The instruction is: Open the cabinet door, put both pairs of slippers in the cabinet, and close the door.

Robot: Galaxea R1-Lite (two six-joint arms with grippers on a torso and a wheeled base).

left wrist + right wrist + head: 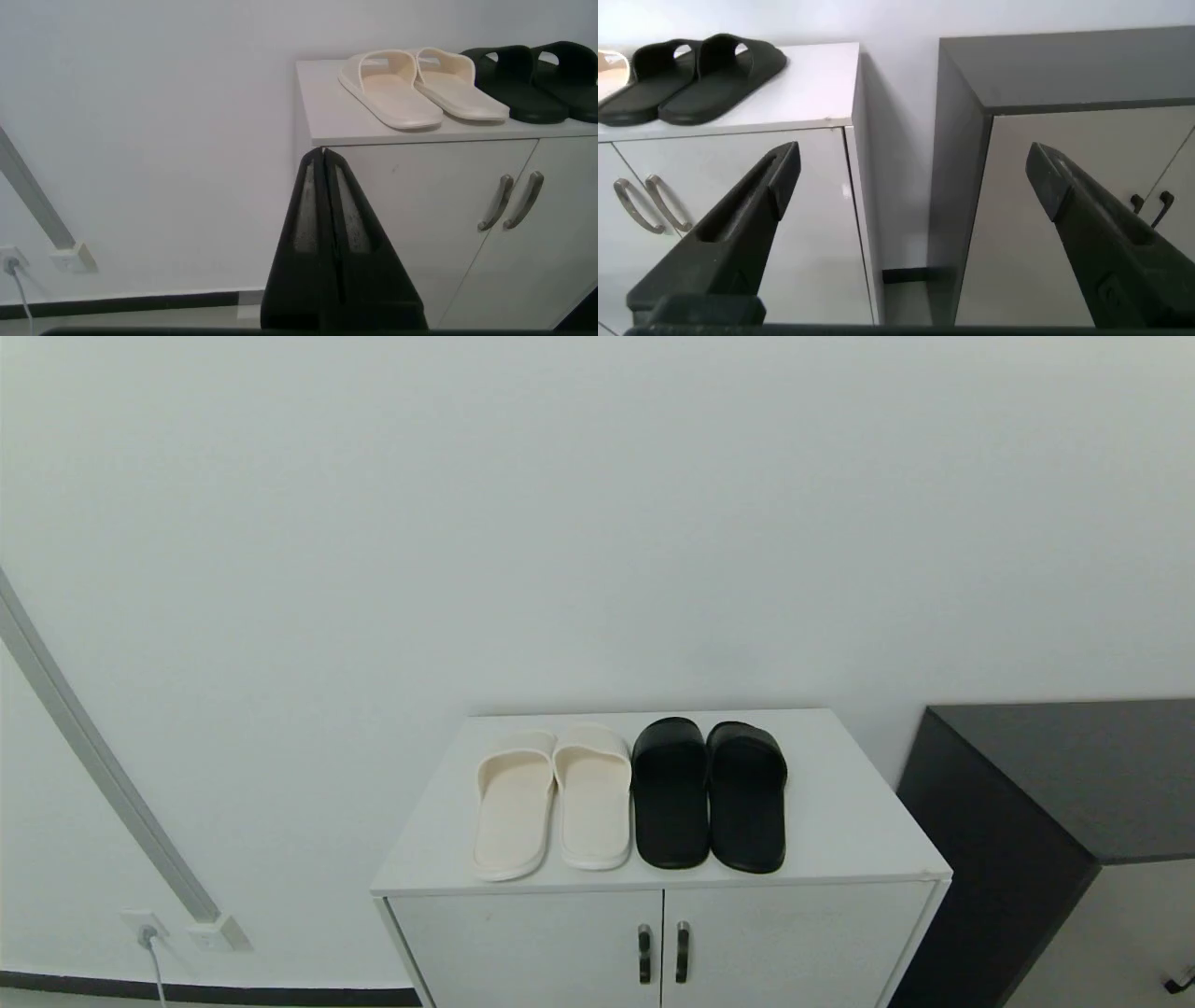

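Note:
A white cabinet stands against the wall with both doors closed and two dark handles at the middle seam. On its top lie a cream pair of slippers on the left and a black pair of slippers on the right, side by side. My left gripper is shut, fingers pressed together, in front of the cabinet's left front corner below the cream slippers. My right gripper is open wide, level with the cabinet's right side, with the black slippers up beside it.
A dark grey cabinet stands close to the right of the white one, leaving a narrow gap. A wall socket with a plugged cable and a slanted cable duct are on the left wall.

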